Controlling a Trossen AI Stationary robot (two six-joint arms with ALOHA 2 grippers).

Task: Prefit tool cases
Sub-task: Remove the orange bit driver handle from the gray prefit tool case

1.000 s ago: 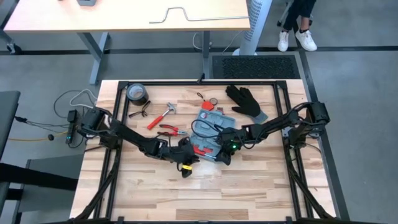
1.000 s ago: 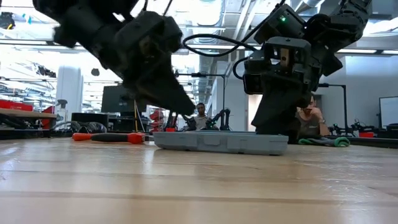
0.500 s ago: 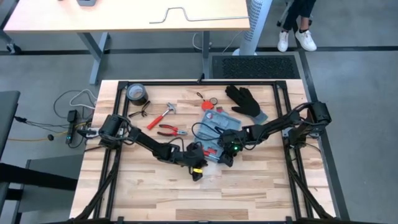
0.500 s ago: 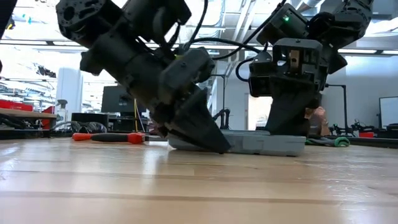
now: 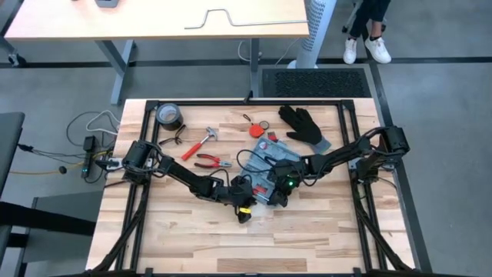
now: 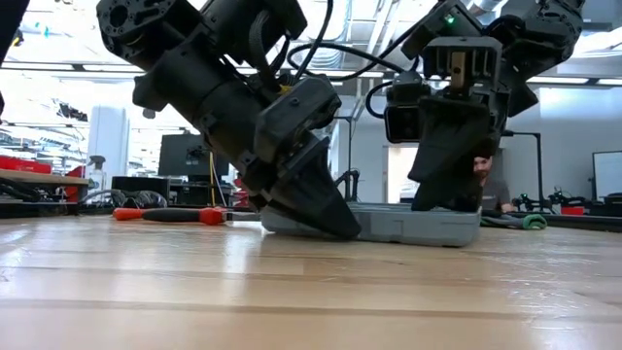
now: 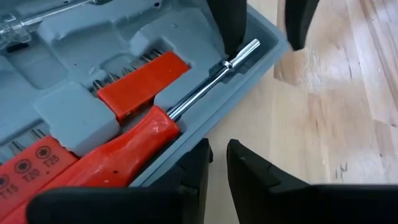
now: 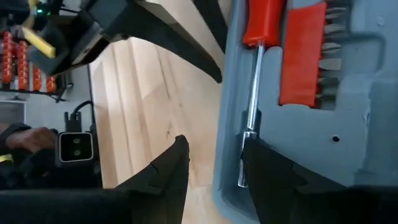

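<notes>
Spanning the scene is a pale wooden tabletop [image 5: 192, 223] inside a dark frame, with two dark arms reaching in from its left and right edges and meeting near its middle. Between them lies the tool case [image 5: 270, 165], a flat blue-grey plastic case lying open on the wood slightly right of centre. Inside it, a red-handled screwdriver [image 7: 118, 152] with a bright steel shaft and a red bit holder [image 7: 142, 84] sit in moulded grey recesses. The left claw [image 5: 247, 194] is at the case's near-left corner, its fingers nearly pressed together with only a thin gap, tips touching the case's rim just beside the screwdriver handle. The right claw [image 5: 280, 191] stands at the case's near edge, fingers spread a little, one tip over the case wall by the shaft's end and the other over bare wood. Toward the far edge lie a black glove [image 5: 301, 123], a dark tape roll [image 5: 170, 116], a red hammer [image 5: 201, 143] and red pliers [image 5: 212, 161].
</notes>
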